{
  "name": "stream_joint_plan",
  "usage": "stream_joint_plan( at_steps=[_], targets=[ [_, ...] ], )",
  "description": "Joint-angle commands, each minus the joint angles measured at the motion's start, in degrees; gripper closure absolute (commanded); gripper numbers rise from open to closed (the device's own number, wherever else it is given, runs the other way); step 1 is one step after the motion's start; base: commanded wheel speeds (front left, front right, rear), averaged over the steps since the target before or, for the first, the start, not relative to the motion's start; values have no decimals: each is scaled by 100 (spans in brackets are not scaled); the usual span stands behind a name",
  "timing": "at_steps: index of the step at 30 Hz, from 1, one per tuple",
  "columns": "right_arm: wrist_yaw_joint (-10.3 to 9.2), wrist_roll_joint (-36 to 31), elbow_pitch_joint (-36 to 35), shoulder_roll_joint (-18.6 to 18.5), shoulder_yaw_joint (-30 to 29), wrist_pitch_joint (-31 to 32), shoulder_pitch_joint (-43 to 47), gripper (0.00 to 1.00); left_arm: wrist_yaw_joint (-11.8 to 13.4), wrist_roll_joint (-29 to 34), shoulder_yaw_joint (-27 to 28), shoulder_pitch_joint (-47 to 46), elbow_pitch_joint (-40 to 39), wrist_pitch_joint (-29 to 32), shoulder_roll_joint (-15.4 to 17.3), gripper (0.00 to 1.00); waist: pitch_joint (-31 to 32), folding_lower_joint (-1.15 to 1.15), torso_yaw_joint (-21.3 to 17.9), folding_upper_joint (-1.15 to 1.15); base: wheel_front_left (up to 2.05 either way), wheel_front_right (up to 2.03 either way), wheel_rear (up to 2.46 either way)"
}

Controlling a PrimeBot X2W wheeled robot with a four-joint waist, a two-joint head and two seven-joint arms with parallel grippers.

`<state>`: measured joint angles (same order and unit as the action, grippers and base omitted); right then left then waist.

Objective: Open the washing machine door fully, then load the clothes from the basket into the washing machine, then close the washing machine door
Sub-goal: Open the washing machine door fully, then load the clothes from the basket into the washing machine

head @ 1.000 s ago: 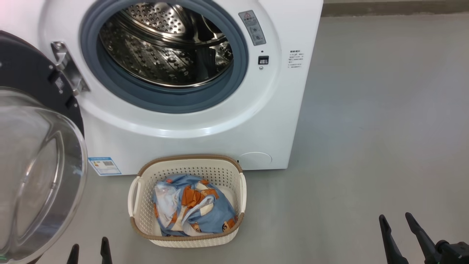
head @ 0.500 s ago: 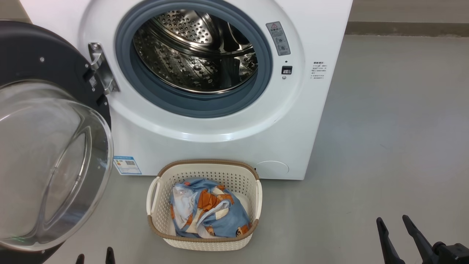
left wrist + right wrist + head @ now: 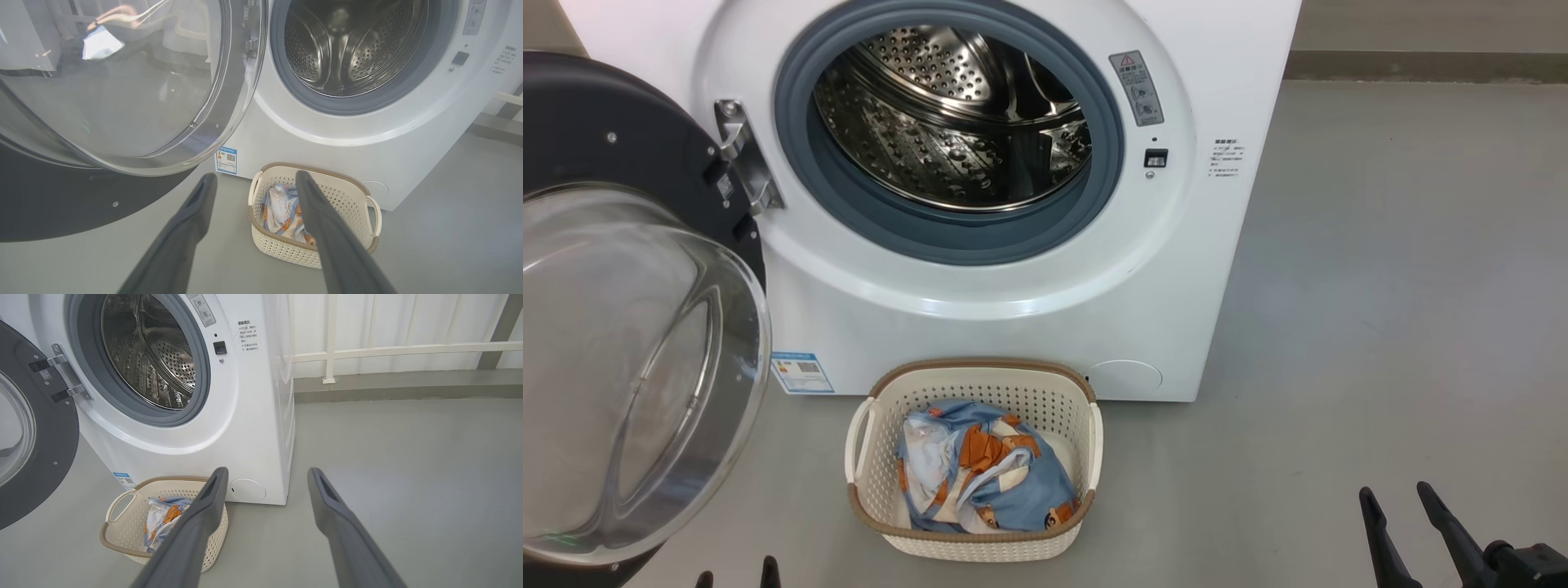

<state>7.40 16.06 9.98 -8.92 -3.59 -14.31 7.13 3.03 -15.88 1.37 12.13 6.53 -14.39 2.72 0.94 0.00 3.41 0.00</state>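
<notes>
Spread right gripper (image 3: 266, 471) near basket (image 3: 130, 533); clothes (image 3: 161, 518) inside

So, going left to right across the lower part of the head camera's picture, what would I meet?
washing machine door → basket holding the clothes → right gripper

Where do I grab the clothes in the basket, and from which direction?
Probably best to pinch the raised crumple at the middle of the clothes, coming straight down from above. The basket walls them in on every side and only its top is open. The bunched folds at the centre look highest, so they are easiest to close on.
</notes>
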Motion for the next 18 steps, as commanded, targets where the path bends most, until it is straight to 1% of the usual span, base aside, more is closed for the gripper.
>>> stream_joint_plan(
  at_steps=[1, 6, 10, 14, 18],
  targets=[
    [9, -27, -111, -70, 141, -69, -23, 0, 44, 32, 192, -66, -83, -61, 17, 0, -4, 0, -9, 0, 0, 0, 0],
    [9, -17, -104, -60, 127, -69, -25, 0, 3, 44, 134, -94, 26, -61, 17, 0, -24, 0, -25, 0, 18, -18, 0],
    [9, -9, -98, -50, 108, -69, -14, 0, -7, 28, 122, -114, 79, -61, 17, 0, -36, 0, -29, 0, 76, -76, 0],
    [9, -1, -97, -40, 87, -69, 0, 0, 34, 31, 156, -137, 82, -61, 16, 0, -42, 0, -17, 0, 131, -131, 0],
    [9, 0, -103, -32, 77, -69, 11, 0, 105, 54, 196, -155, 66, -61, 16, 0, -50, 0, -8, 0, 181, -187, 6]
  ],
)
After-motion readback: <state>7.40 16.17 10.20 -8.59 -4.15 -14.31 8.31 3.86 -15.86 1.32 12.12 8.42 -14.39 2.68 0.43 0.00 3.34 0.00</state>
